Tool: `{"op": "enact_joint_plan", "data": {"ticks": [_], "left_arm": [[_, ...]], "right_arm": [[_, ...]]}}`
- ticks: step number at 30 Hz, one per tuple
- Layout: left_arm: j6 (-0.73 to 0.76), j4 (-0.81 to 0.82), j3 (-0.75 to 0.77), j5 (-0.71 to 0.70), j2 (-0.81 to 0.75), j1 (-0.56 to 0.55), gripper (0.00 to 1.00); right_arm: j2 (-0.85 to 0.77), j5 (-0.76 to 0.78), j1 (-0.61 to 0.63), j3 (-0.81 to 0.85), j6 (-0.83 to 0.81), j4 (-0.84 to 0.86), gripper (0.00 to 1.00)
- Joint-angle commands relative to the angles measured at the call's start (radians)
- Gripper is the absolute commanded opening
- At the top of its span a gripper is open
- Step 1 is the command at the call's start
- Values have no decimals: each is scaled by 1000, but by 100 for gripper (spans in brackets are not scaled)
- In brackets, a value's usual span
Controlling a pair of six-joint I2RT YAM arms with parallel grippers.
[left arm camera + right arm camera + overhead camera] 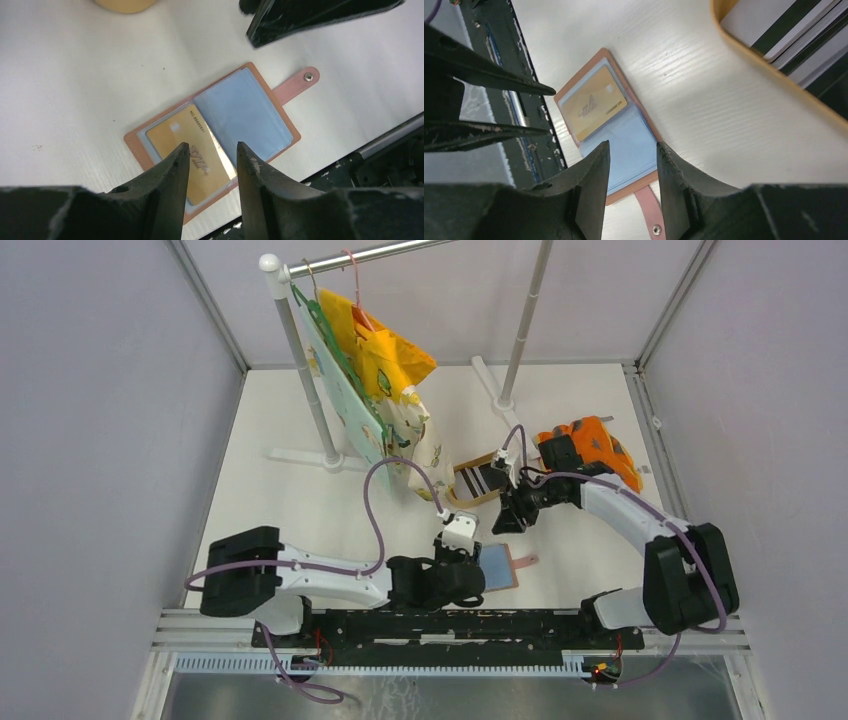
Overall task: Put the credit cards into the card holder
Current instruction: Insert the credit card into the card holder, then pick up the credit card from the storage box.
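The card holder (500,567) lies open near the table's front edge, reddish-brown with blue inner pockets and a strap tab (299,83). A gold card (195,150) sits in its left pocket; it also shows in the right wrist view (593,102). My left gripper (212,151) is open and empty just above that card. My right gripper (631,150) is open and empty behind the holder's blue right pocket (629,150). More credit cards (789,30), white and dark with stripes, lie in a tan dish (478,483) behind the holder.
A clothes rack (300,360) with hanging yellow and patterned cloths (385,370) stands at the back. An orange patterned cloth (592,445) lies at the right. The black rail (450,625) runs along the front edge next to the holder.
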Motion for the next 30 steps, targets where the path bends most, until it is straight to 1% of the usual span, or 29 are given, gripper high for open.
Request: {"op": "enact_joint_plan", "data": {"ticks": [1,3,5,6,8,9,10,11,13,15,17,19,23,24,26,28,30], "left_arm": [[87,186,-115,7,-113,-3,48],[106,237,-171,23,-152,-3,50],[147,308,-221,49,-188,3,51],[169,343,-246,65,-204,6,52],[200,419,-295,91,-228,16,56],[201,450,-321,103,-235,24,58],[192,480,-347,114,-243,39,60],[177,516,-375,133,-251,57,60],[142,662,-493,211,-280,103,61],[104,843,-606,319,-312,163,61],[90,935,-677,392,-352,212,61],[112,908,-697,397,-410,231,61],[216,789,-685,322,-543,248,65],[244,745,-680,299,-568,259,68],[297,655,-665,217,-607,284,77],[338,570,-648,120,-631,310,81],[370,515,-633,66,-654,340,85]], "right_arm": [[-167,51,-5,-7,-87,106,45],[-268,90,-6,-35,-111,183,45],[-379,105,-5,-74,-204,269,45],[-434,120,-6,-100,-255,320,53],[-518,155,-5,-157,-282,414,73],[-534,140,-6,-163,-324,425,82],[-510,97,-6,-128,-379,374,86],[-471,53,-5,-91,-400,329,97],[-403,-39,-6,-44,-397,288,98],[-350,-79,-6,-42,-321,352,98],[-295,-67,-6,-41,-219,449,98],[-214,-55,-4,-1,-123,490,98],[-15,11,-1,155,33,449,98],[34,30,-1,182,76,451,96],[118,50,-1,234,149,456,90],[197,73,0,292,211,450,82],[264,86,2,345,253,433,75]]}}
